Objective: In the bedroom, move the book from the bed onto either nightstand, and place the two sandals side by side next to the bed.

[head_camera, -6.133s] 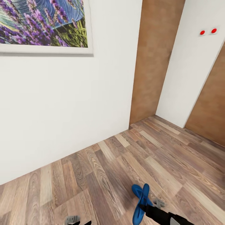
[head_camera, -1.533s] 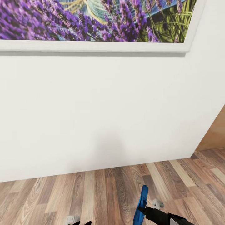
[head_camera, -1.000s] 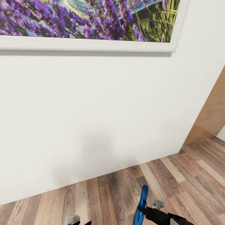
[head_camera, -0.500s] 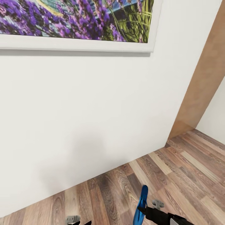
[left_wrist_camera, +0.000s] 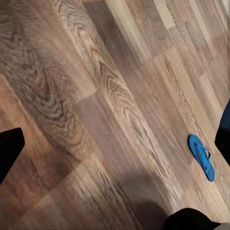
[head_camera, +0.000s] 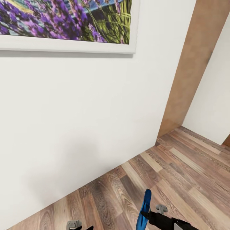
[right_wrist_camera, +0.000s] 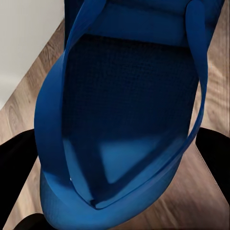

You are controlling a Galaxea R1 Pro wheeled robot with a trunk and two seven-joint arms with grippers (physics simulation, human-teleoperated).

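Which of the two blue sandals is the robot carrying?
The sandal standing on edge in the right hand; the other sandal lies flat on the wood floor.

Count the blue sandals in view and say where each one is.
2. One sandal is held on edge in the right pincer; the other sandal lies flat on the wood floor, seen from the left wrist.
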